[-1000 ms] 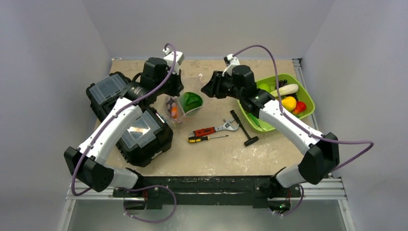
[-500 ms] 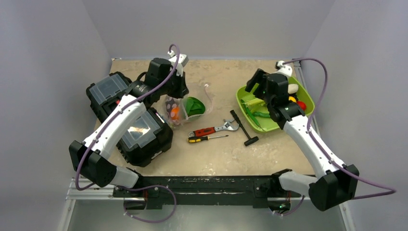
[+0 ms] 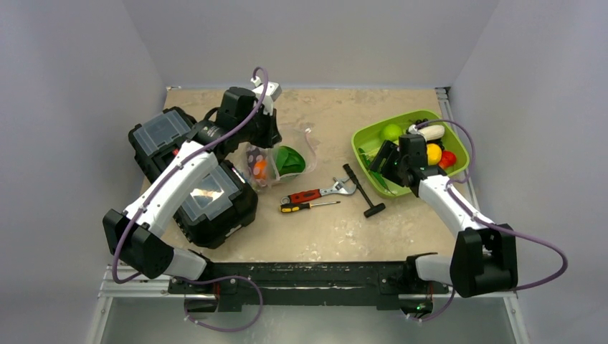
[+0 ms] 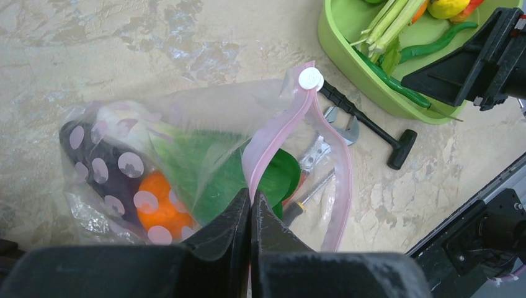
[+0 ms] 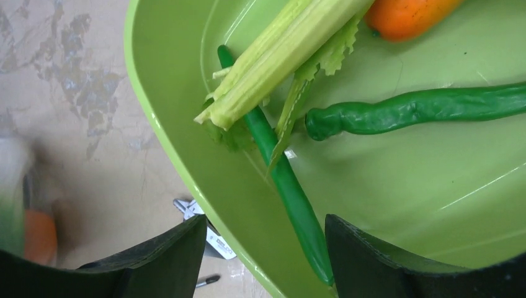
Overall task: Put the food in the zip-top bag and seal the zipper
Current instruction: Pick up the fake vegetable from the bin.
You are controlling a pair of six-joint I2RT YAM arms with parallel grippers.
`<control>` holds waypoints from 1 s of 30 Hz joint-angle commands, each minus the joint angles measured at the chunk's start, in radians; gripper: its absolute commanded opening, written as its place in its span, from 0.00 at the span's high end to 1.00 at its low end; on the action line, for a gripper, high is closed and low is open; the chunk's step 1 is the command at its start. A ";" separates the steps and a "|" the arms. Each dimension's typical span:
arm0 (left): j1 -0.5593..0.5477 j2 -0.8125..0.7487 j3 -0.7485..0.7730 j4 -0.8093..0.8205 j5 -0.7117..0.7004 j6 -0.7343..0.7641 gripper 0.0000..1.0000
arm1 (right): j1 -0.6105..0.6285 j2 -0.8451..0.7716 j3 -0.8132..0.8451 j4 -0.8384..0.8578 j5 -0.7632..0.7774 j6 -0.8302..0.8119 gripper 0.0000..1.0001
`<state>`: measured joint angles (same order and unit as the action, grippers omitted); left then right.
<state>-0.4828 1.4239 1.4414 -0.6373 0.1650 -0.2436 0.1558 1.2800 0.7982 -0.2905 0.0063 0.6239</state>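
1. This is a robotics lab test cell: plain grey-white panels (image 3: 72, 72) close off the left, right and top of the frame
2. A left arm (image 3: 172, 186) and a right arm (image 3: 444, 201), white and black, are bolted to a black base bar (image 3: 308, 276) at the bottom edge, with purple cables (image 3: 527, 240) hanging loose
3. An aluminium rail (image 3: 122, 290) edges the worn beige table (image 3: 337, 236)
4. The props are mixed: toy food (image 3: 430, 153) in a lime-green tray (image 3: 366, 161) at right, hand tools (image 3: 315, 195) at centre, black cases (image 3: 165, 136) at left
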 commanded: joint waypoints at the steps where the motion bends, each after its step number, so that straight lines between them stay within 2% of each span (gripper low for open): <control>1: -0.002 -0.021 0.031 0.013 0.021 0.003 1.00 | -0.022 -0.050 -0.019 -0.005 -0.050 -0.058 0.30; 7: -0.001 -0.028 0.020 0.015 0.018 0.003 1.00 | -0.078 -0.002 -0.013 -0.022 -0.155 -0.114 0.31; 15: -0.002 -0.033 0.013 0.009 0.023 0.003 1.00 | -0.103 0.093 -0.012 -0.013 -0.273 -0.181 0.48; 19: -0.003 -0.046 -0.003 0.012 0.018 0.004 1.00 | -0.112 0.149 -0.012 -0.005 -0.295 -0.200 0.52; 24: -0.002 -0.046 -0.002 0.011 0.018 0.007 1.00 | -0.121 0.160 -0.003 0.002 -0.313 -0.205 0.71; 28: -0.002 -0.037 0.002 0.012 0.026 0.004 1.00 | -0.120 0.094 0.028 -0.039 -0.272 -0.198 0.92; 30: -0.003 -0.032 0.006 0.010 0.037 0.002 1.00 | -0.121 0.045 0.042 -0.064 -0.247 -0.191 0.99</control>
<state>-0.4847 1.4136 1.4414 -0.6537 0.1753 -0.2436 0.0387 1.4246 0.7837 -0.3237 -0.2707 0.4366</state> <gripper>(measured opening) 0.006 0.105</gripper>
